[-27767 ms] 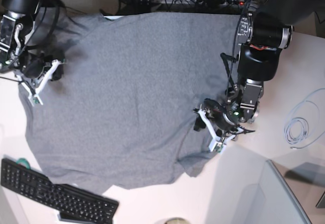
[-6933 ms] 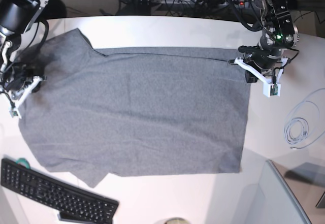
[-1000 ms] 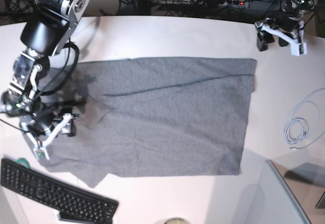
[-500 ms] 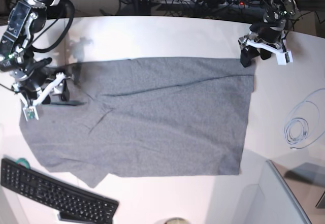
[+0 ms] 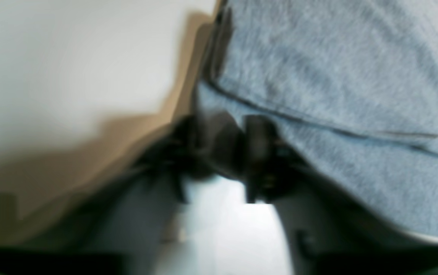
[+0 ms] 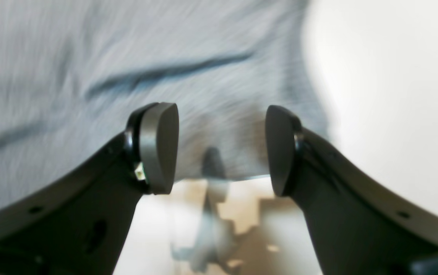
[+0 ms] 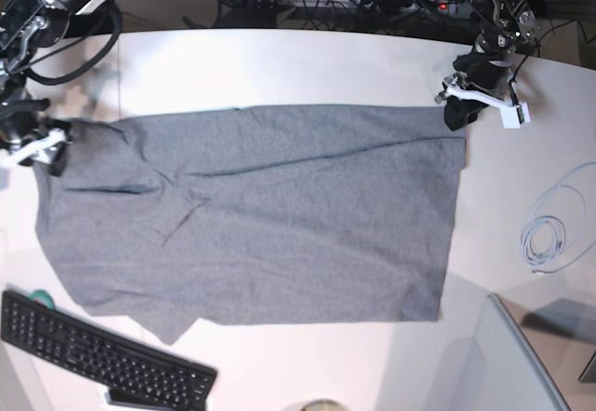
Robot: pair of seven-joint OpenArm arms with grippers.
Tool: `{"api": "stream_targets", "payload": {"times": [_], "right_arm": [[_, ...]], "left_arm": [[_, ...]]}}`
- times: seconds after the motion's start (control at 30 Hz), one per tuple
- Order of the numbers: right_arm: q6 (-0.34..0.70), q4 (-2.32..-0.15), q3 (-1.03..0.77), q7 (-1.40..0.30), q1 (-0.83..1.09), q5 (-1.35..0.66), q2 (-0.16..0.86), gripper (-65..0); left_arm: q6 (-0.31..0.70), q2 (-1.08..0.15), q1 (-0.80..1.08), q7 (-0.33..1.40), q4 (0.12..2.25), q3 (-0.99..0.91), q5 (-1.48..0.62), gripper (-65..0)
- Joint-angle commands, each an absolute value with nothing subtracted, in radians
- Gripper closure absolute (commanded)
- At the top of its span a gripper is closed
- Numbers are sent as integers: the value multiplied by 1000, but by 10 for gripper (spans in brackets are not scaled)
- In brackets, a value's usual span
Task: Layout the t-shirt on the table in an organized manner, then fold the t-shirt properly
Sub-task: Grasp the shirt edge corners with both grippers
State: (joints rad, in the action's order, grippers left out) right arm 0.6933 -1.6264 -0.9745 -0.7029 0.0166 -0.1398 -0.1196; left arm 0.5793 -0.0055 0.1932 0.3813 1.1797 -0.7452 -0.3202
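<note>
In the base view, at 9 o'clock, the right hand [image 7: 37, 150] is sitting at the left edge of the t-shirt [image 7: 261, 215]. Its own camera shows its two fingers [image 6: 158, 147] standing wide apart with grey cloth beyond them and nothing between them, so it is gripping nothing.

The t-shirt is lying on the white desk [image 7: 279, 66], taking up most of the middle. It is looking like a wide band, and a long crease is running across its upper part, so I judge that one fold is already made. Small wrinkles are remaining near 9 o'clock, and the lower left corner is hanging out near the keyboard [image 7: 102, 360]. More folds are probably left.

At 1 o'clock the left hand [image 7: 458, 113] is pressing on the upper right corner of the t-shirt. Its blurred camera shows the fingers [image 5: 259, 152] nearly together at the cloth edge; whether they are really pinching it, I cannot tell.
</note>
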Motion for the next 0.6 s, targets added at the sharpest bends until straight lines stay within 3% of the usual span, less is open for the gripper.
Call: {"api": "stream_targets", "payload": {"times": [0.0,0.1,0.57], "right_arm": [[698,-1639,-1015,-687,4,-153,-110,-341],[698,-1621,-1093,-690,-8,-153,-110,-341],[698,-1334,-1182,-685,-10,-154,-104,-347]], "left_arm": [[575,-8,197,407,1184,-745,-305,-84],[575,-8,197,407,1184,-745,-305,-2],[575,-28,231,412,1204,-745,-305,0]]}}
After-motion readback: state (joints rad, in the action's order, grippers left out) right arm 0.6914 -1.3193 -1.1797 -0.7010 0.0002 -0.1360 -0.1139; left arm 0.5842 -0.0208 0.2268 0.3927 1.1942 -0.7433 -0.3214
